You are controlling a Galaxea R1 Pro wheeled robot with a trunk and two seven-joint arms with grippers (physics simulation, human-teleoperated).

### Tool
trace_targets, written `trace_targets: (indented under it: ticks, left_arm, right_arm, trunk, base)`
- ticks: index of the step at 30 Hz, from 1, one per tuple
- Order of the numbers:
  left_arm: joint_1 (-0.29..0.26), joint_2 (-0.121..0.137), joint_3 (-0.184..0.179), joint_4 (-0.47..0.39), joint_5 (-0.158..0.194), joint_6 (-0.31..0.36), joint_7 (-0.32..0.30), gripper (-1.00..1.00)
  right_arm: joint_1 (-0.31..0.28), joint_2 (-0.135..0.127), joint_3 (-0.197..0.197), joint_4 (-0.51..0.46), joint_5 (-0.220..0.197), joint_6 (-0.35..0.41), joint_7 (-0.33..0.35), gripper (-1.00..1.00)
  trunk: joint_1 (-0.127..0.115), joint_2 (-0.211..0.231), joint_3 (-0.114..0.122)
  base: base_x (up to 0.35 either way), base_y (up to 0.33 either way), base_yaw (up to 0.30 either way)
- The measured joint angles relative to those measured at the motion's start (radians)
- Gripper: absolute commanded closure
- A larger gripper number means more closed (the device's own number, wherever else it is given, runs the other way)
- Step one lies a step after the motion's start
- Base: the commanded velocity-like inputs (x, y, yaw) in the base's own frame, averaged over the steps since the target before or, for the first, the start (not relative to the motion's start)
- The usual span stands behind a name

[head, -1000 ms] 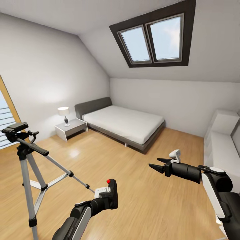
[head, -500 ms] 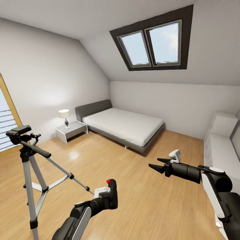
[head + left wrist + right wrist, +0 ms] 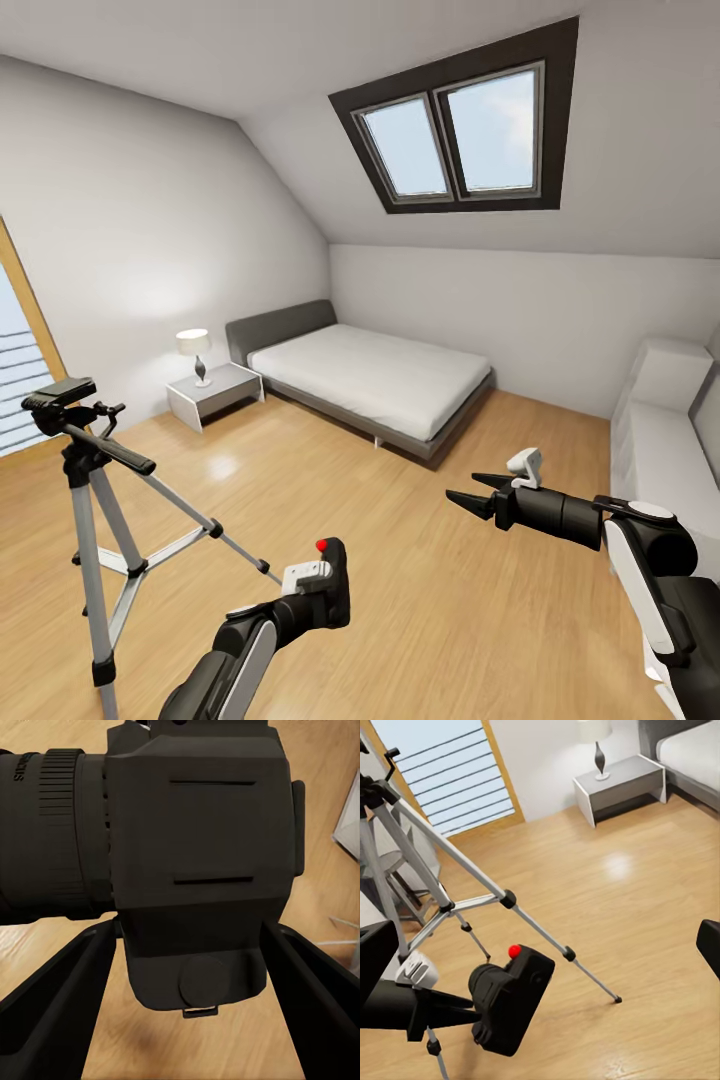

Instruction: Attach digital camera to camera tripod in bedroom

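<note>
In the head view the digital camera (image 3: 334, 587), black with a red button on top, hangs low over the wood floor with my left gripper (image 3: 318, 592) shut on it. Seen from the left wrist, the camera body (image 3: 199, 862) sits between both black fingers (image 3: 52, 1016). The camera tripod (image 3: 88, 470) stands at the left on silver legs, its black head and pan handle up top; one leg's foot reaches the floor near the camera. The right wrist view shows the camera (image 3: 510, 999) beside the tripod (image 3: 450, 874). My right gripper (image 3: 463, 489) hovers open at the right.
This is the bedroom: a grey bed (image 3: 375, 380) with a white mattress stands at the back, with a nightstand and lamp (image 3: 195, 355) to its left. White furniture (image 3: 665, 430) lines the right wall. A wood-framed window (image 3: 20, 340) is at the left, a skylight (image 3: 460, 125) above.
The head view has shifted a little, so the tripod shows slightly lower and further right. Both arms keep their pose, and the camera stays in my left gripper.
</note>
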Motion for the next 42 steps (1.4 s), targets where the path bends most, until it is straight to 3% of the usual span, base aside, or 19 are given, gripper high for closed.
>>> trace_targets:
  ticks: [7,20,23,31,42]
  left_arm:
    - [0.001,0.005,-0.04,0.002,0.002,-0.008,-0.01,1.0]
    - [0.002,0.005,-0.056,0.002,0.003,-0.006,-0.017,1.0]
    - [0.032,0.011,-0.056,-0.015,0.021,-0.006,-0.065,1.0]
    - [0.101,0.032,-0.043,-0.082,0.026,-0.003,-0.126,1.0]
    - [0.131,0.066,0.031,-0.115,0.077,-0.01,-0.137,1.0]
  right_arm:
    - [0.0,0.001,-0.004,0.0,0.0,0.006,-0.001,-1.0]
    - [0.0,0.001,0.003,0.0,0.001,0.013,-0.004,-1.0]
    - [0.0,0.002,0.005,0.0,0.003,0.013,-0.009,-1.0]
    - [0.0,0.002,0.006,0.0,0.003,0.013,-0.045,-1.0]
    - [0.0,0.002,0.008,0.0,0.004,0.011,-0.056,-1.0]
  trunk:
    - [0.001,0.0,0.0]
    - [0.001,0.0,0.0]
    - [0.0,0.0,0.0]
    - [0.0,0.0,0.0]
    - [0.0,0.0,0.0]
  base:
    - [-0.152,0.0,0.0]
    - [-0.302,0.104,0.0]
    - [-0.281,0.202,0.0]
    - [-0.203,0.25,0.0]
    - [-0.046,0.291,0.0]
